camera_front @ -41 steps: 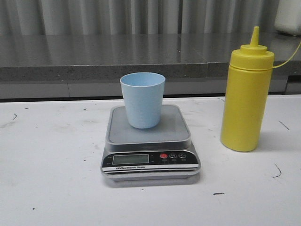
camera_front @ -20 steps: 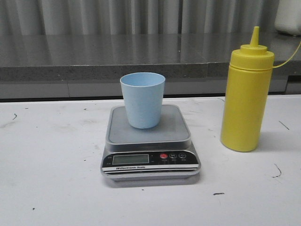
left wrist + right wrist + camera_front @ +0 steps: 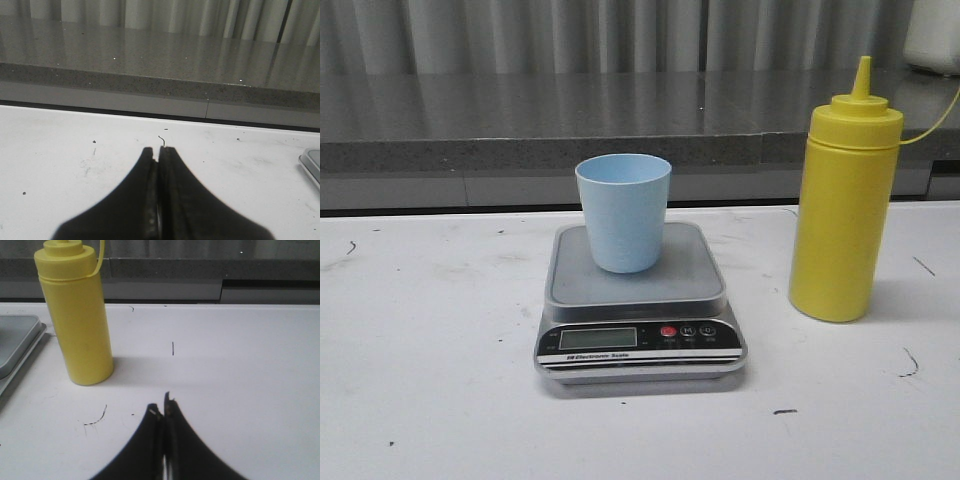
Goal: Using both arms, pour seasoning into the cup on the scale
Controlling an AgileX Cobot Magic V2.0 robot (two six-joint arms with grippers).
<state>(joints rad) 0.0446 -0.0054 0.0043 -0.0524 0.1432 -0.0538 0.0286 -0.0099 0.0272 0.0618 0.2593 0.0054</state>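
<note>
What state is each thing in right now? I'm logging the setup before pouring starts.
cup: upright on the scale platform, looks empty.
scale: flat on the table, display shows no readable figure.
seasoning bottle: upright on the table beside the scale, nozzle cap on, unheld.
left tool: shut, holding nothing.
right tool: shut, holding nothing, short of the bottle.

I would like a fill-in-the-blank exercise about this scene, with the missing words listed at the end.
1. The pale blue cup stands on the platform of the ____.
2. The yellow seasoning bottle stands upright on the ____, apart from the scale.
3. The left claw is ____ and holds nothing.
4. The right claw, also shut, has the ____ bottle ahead of it, untouched.

Missing words: scale; table; shut; yellow
</note>
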